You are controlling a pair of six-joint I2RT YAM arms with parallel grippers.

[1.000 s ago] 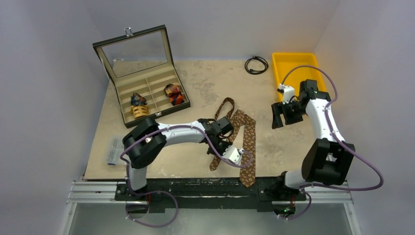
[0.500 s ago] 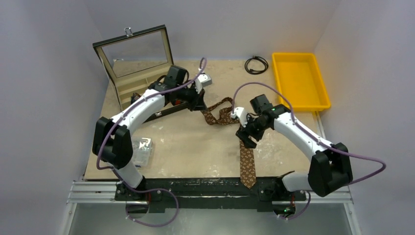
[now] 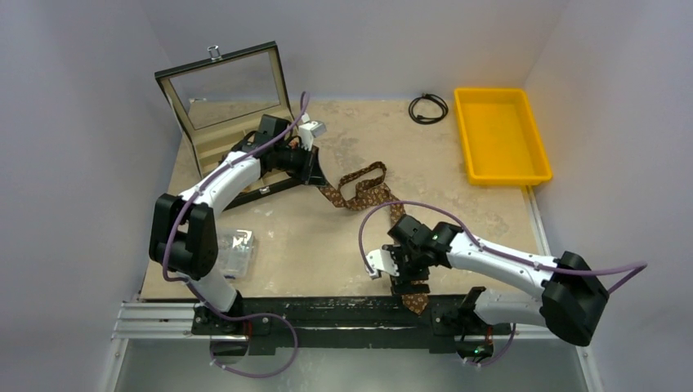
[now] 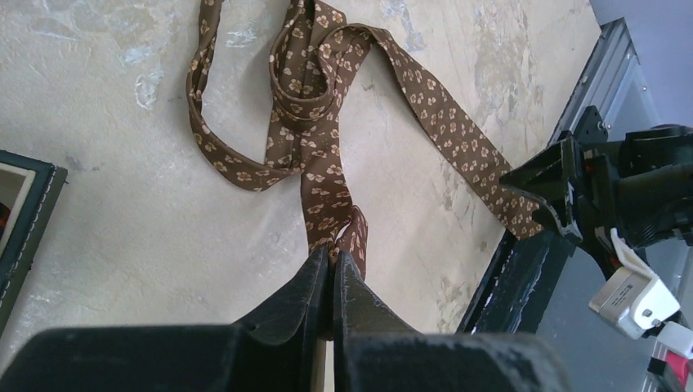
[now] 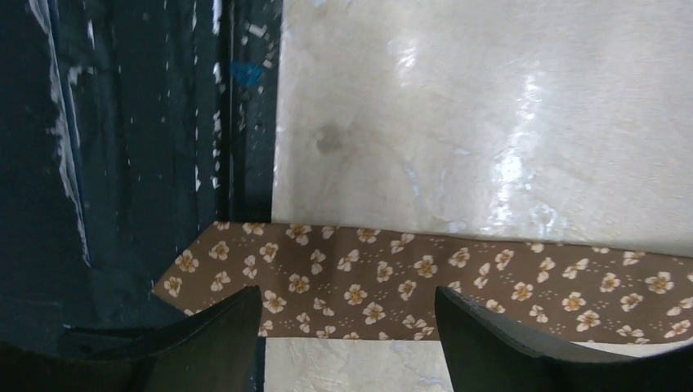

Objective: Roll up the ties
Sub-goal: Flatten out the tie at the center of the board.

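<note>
Firmly, brown tie (image 4: 327,175) between left fingers (image 4: 301,302), its tip beneath right fingers (image 5: 490,335).

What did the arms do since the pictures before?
The left pincer swung from the middle toward the box, shut on the narrow end of the brown tie, dragging it along. The open right pincer came from beside the yellow tray down to the tie's wide end. Box, tray and cable loop stayed put.
</note>
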